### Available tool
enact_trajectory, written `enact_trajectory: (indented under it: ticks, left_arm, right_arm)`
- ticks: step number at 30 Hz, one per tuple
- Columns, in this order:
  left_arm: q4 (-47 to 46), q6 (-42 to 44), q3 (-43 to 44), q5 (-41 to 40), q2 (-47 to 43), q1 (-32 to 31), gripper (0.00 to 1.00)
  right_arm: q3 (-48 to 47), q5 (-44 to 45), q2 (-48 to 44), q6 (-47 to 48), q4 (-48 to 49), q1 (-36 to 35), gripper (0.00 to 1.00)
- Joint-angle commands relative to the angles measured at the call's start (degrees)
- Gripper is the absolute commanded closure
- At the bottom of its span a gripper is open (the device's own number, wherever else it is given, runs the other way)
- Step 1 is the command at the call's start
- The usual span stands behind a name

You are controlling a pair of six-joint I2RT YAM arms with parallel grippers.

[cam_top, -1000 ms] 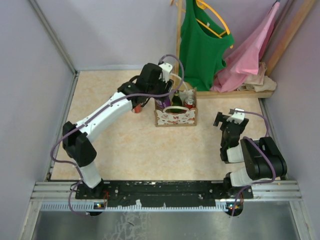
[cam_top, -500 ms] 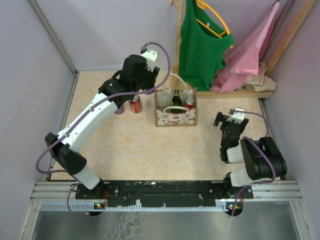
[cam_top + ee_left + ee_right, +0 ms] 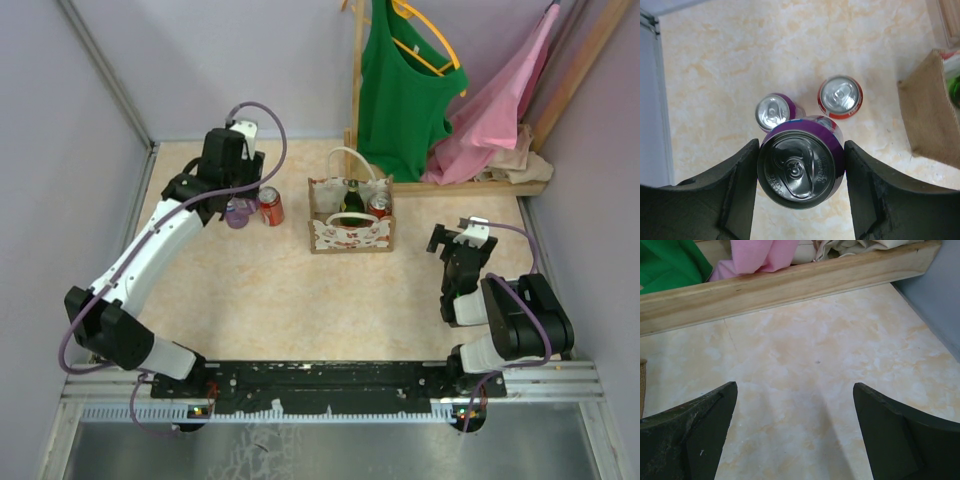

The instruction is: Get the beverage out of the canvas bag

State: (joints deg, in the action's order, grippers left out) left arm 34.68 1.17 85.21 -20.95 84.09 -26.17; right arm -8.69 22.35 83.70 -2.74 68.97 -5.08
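The canvas bag (image 3: 350, 228) stands at the table's back middle, with a green bottle (image 3: 352, 199) and a red can (image 3: 378, 208) inside. Its beige side shows at the right edge of the left wrist view (image 3: 932, 112). My left gripper (image 3: 236, 200) is left of the bag and shut on a purple can (image 3: 801, 162), held upright by its sides. Below it on the table stand another purple can (image 3: 773, 111) and a red can (image 3: 840, 96), which also shows in the top view (image 3: 271, 206). My right gripper (image 3: 455, 238) is open and empty, right of the bag.
A wooden rack base (image 3: 790, 287) runs along the back right, with a green top (image 3: 400, 90) and pink cloth (image 3: 495, 120) hanging over it. Grey walls close in the left, back and right sides.
My left arm has swung left, away from the bag, carrying the purple can to a spot beside the red can on the table. The right arm has not moved.
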Motion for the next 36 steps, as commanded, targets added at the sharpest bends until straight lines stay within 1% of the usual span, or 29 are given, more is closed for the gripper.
enact_trajectory:
  ticks: [1,8,14,18,25,31,32,33,34,36]
  left_arm:
    - [-3.94,-2.63,-2.73,3.21,-3.90,0.13,1.00]
    - [-8.78,-6.44,-11.26,11.14,-3.27,0.14,1.00]
    - [-9.45,-6.56,-12.31,13.67,0.61,0.02,1.00]
    - [-9.91,-7.34,-13.19,13.76,2.41,-0.10,1.00]
    - [-11.91,-6.31,-14.47,12.60,5.49,-0.29,0.99]
    - [-12.51,-5.96,-14.20,11.00,8.41,-1.28,0.93]
    - [-12.52,-6.06,-14.14,10.91,8.90,-1.52,0.91]
    - [-12.53,-6.03,-13.99,10.85,9.28,-1.71,0.87]
    - [-12.53,-6.01,-13.94,10.69,9.66,-1.97,0.79]
    - [-12.54,-5.75,-13.71,9.51,10.38,-2.74,0.57]
  right_arm:
    - [-1.14,0.09,-0.53,0.05,2.59,0.25,0.01]
    - [-1.13,0.02,-0.56,0.11,2.58,0.25,0.01]
    - [-1.15,0.06,-0.52,0.06,2.61,0.25,0.01]
    - [-1.16,0.07,-0.46,0.08,2.61,0.29,0.01]
    - [-1.13,0.05,-0.53,0.10,2.65,0.25,0.01]
    - [-1.16,0.08,-0.54,0.16,2.62,0.25,0.01]
    - [-1.16,0.02,-0.51,0.11,2.65,0.25,0.01]
    - [-1.16,0.06,-0.51,0.11,2.58,0.27,0.01]
    - [-1.16,0.06,-0.54,0.07,2.60,0.26,0.01]
    - [-1.16,0.06,-0.55,0.07,2.60,0.21,0.01]
